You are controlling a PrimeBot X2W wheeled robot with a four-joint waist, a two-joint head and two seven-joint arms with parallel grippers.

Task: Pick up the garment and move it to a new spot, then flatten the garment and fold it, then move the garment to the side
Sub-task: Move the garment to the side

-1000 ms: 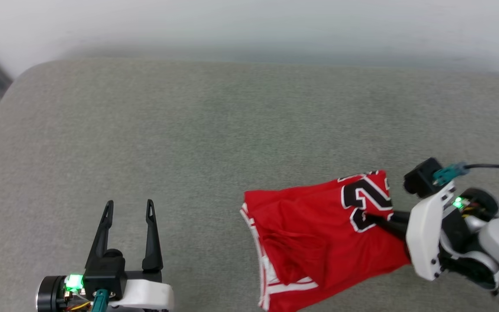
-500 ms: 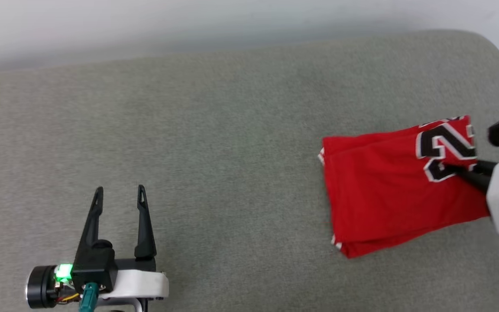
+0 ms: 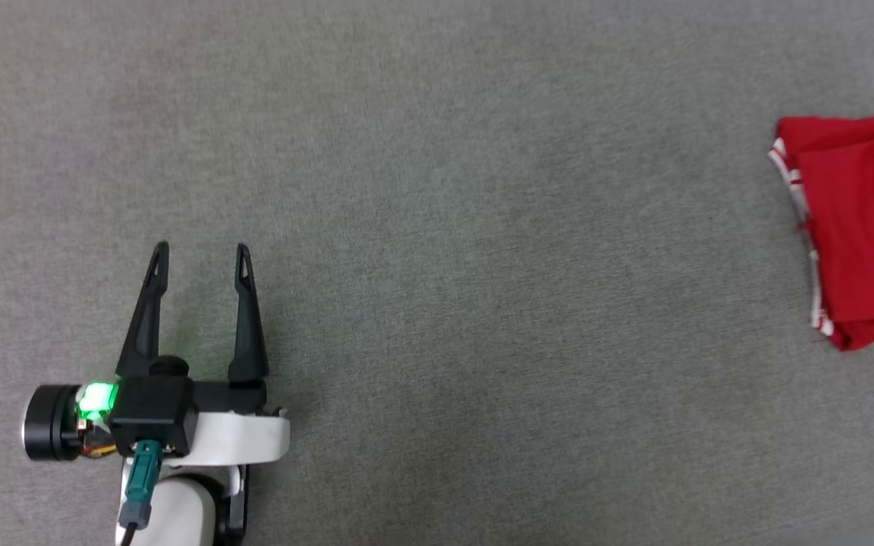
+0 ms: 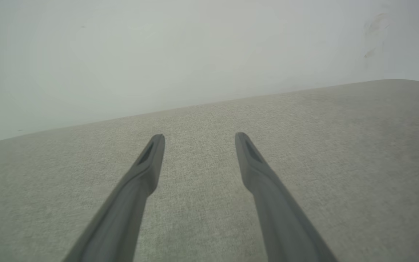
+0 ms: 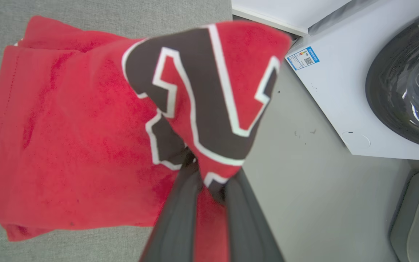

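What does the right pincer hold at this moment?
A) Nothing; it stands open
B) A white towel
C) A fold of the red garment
C: in the right wrist view the right pincer is shut on a fold of the red garment, beside its black number.

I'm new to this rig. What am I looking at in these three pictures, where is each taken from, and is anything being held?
This is a wheeled robot with two arms. The head view looks down from above: the left gripper, jaws open and empty, is over a grey padded surface, and the folded red garment lies at that view's right edge. The left wrist view looks along that gripper's own fingers. The right wrist view looks along the right gripper, whose jaws are shut on the garment's numbered corner. A white washing machine stands beyond the surface.
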